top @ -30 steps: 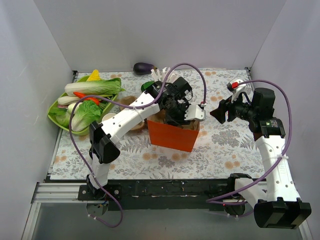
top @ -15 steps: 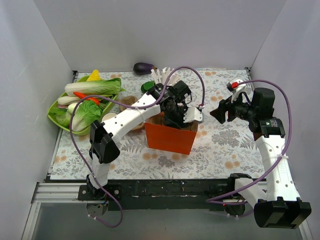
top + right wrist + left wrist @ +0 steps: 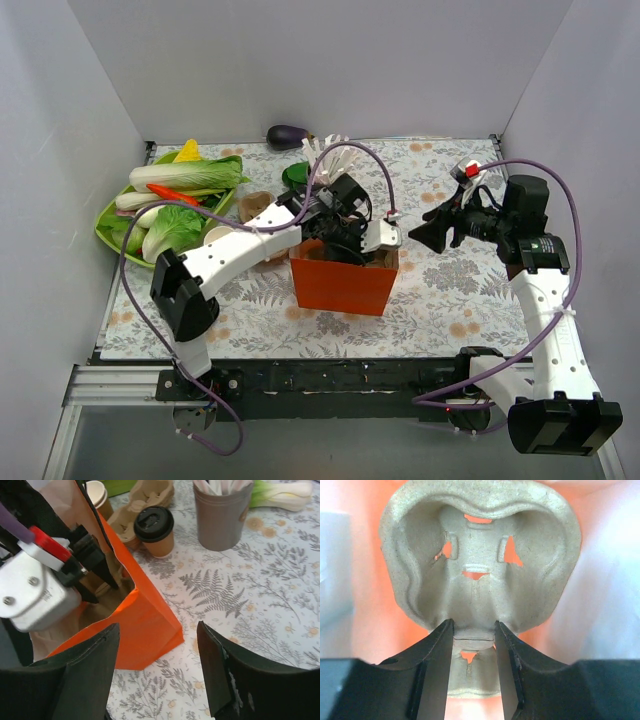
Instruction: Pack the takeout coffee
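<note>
table (image 3: 450,290): floral cloth, bag standing near the middle.
bag (image 3: 340,285): orange, upright, mouth open, left arm reaching down into it.
right gripper (image 3: 156,627): jaws wide apart, nothing between them, hovering just right of the bag.
left gripper (image 3: 474,630): inside the bag, clamped on the tray's narrow middle.
tray (image 3: 480,580): moulded pulp, inside the bag.
grey cup (image 3: 220,515): holds white sticks.
coffee (image 3: 155,532): upright on the table behind the bag, outside it, near the grey cup, touched by neither gripper.
views: only the right wrist shows the coffee; only the left wrist shows the grip.

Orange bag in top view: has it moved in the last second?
Yes. The orange bag slid slightly toward the table's near edge and squared up to it; left gripper grips the pulp tray inside it.
</note>
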`<move>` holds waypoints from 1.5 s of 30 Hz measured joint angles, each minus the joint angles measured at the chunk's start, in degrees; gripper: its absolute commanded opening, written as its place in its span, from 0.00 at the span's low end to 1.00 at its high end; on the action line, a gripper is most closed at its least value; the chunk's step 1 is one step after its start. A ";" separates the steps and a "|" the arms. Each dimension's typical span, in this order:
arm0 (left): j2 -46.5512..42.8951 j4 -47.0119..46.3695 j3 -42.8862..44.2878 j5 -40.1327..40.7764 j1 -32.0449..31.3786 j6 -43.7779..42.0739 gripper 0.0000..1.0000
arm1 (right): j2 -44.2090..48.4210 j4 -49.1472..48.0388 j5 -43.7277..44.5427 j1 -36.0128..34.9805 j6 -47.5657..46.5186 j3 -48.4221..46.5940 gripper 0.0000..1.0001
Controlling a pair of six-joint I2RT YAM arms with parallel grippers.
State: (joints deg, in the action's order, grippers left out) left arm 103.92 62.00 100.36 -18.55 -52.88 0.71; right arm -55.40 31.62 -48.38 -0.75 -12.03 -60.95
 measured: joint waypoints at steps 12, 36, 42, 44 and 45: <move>-8.66 -8.22 -4.39 -2.95 0.28 1.99 0.00 | -1.03 -0.46 -8.39 -0.87 4.39 0.74 0.77; -4.76 -3.37 -4.39 -1.38 0.59 3.21 0.00 | -5.09 0.11 0.63 -4.52 7.43 -0.83 0.79; -3.87 -2.91 -4.37 -0.94 0.59 3.19 0.00 | -5.07 1.01 2.78 -4.52 6.14 -0.90 0.78; -3.34 -2.60 -4.39 -0.76 0.59 3.19 0.00 | -5.07 1.46 3.28 -4.52 5.77 -0.94 0.78; -3.06 -2.43 -4.37 -0.72 0.59 3.19 0.00 | -5.07 1.79 3.32 -4.52 5.64 -1.20 0.78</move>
State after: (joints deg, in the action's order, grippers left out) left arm 100.86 59.57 95.98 -19.27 -52.29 3.90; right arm -60.47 33.41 -45.06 -5.28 -6.39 -62.15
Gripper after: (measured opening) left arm 0.354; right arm 0.785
